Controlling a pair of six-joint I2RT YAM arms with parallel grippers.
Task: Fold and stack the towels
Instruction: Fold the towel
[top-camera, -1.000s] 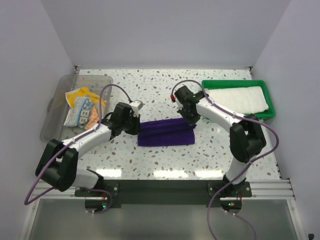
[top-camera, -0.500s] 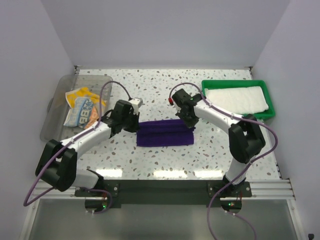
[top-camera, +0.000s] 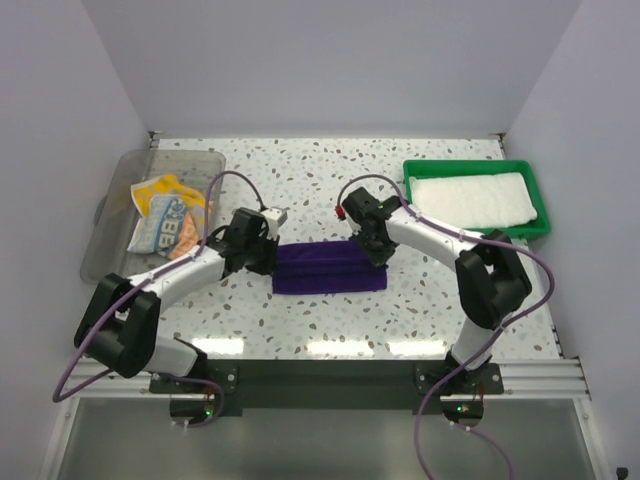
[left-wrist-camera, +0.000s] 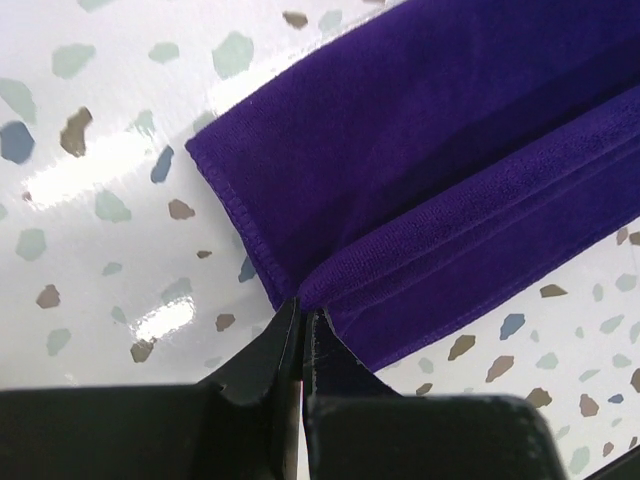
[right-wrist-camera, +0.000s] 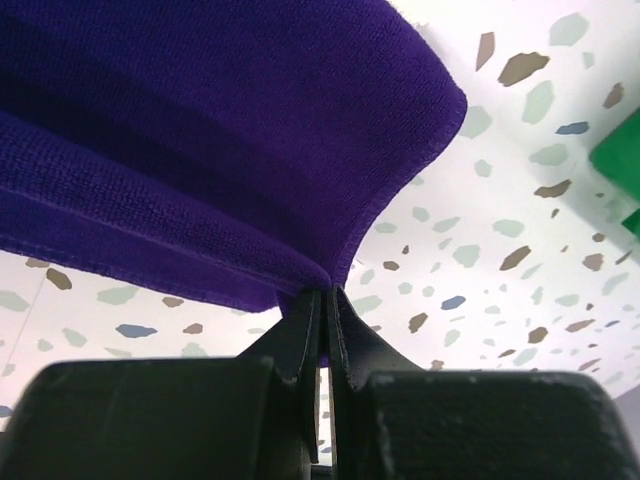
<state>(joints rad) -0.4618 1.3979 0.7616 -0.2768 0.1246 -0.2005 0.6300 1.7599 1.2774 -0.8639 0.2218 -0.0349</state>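
A deep purple towel (top-camera: 330, 267) lies folded lengthwise on the speckled table, between the two arms. At its left end my left gripper (top-camera: 274, 253) is shut, pinching the doubled purple towel edge (left-wrist-camera: 330, 265) at the corner. My right gripper (top-camera: 377, 249) is shut on the right-hand corner, where the purple towel (right-wrist-camera: 230, 150) lifts off the table into the fingertips (right-wrist-camera: 312, 305). A plain white towel (top-camera: 470, 198) lies folded in the green tray (top-camera: 541, 203). The pale lettered towel (top-camera: 165, 222) lies crumpled in the clear bin (top-camera: 108, 240).
The green tray stands at the back right, close behind the right arm. The clear bin stands at the back left beside the left arm. Grey walls close in the table on three sides. A purple cable loops over each arm.
Both grippers have carried the towel's held edge toward the near side and slightly left; the towel now lies narrower and flatter. Both grips have stayed shut.
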